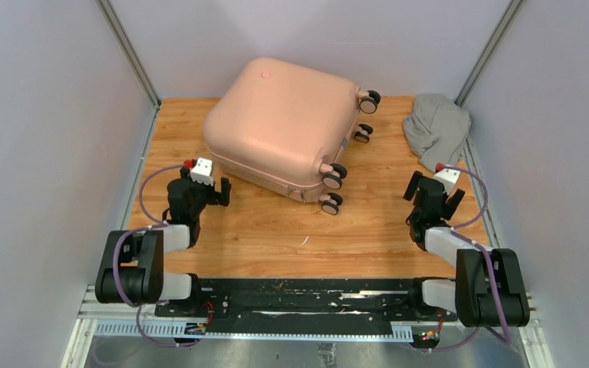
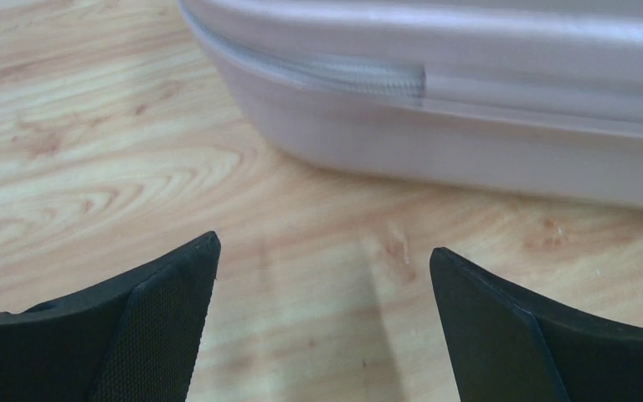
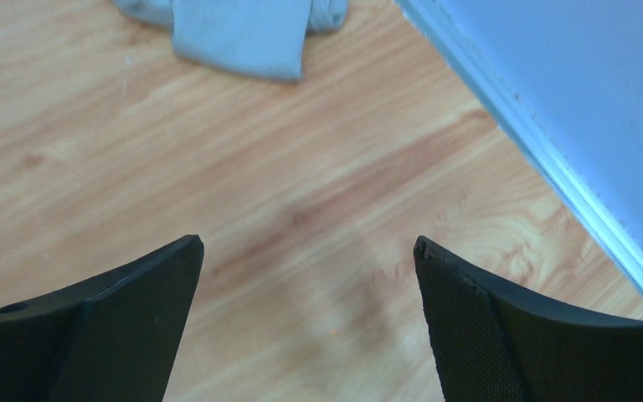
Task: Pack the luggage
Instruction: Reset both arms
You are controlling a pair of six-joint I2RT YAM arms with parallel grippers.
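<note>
The pink suitcase (image 1: pixel 280 126) lies just ahead of my left gripper (image 2: pixel 325 247), spread wide; my right gripper (image 3: pixel 308 241), also wide, sits well apart from it.

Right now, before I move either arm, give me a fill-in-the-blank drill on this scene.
The luggage lies flat with its shell ____.
The grey cloth lies in the far ____ corner of the table.
The left hand and right hand both stand open, holding ____.
Missing words: closed; right; nothing.

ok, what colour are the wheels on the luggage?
Black wheels, against the pale pink luggage shell. The top external view shows them best; neither wrist view catches them.
</note>
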